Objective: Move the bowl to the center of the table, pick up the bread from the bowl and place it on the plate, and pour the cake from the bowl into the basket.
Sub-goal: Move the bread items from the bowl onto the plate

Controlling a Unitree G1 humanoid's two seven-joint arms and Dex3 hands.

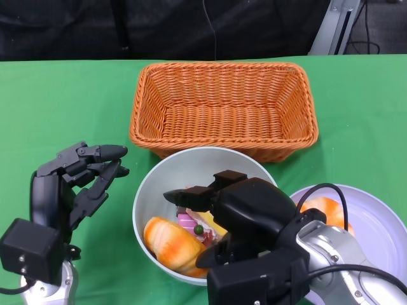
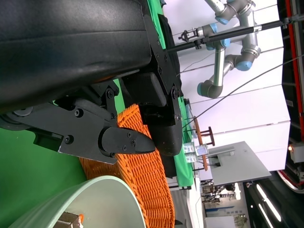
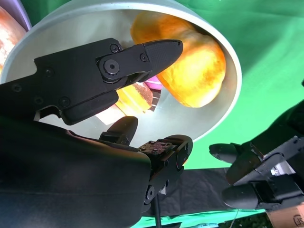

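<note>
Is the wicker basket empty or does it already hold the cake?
Empty. The head view shows only bare weave inside the basket; the cake lies in the bowl.

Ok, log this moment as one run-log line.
left hand: open, beside bowl | right hand: open, over bowl | bread, cake: in bowl | second bread: on plate | basket: empty

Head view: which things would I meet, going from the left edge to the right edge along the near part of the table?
Left hand → bowl holding a bread → right hand over the bowl → plate with a second bread on it.
</note>
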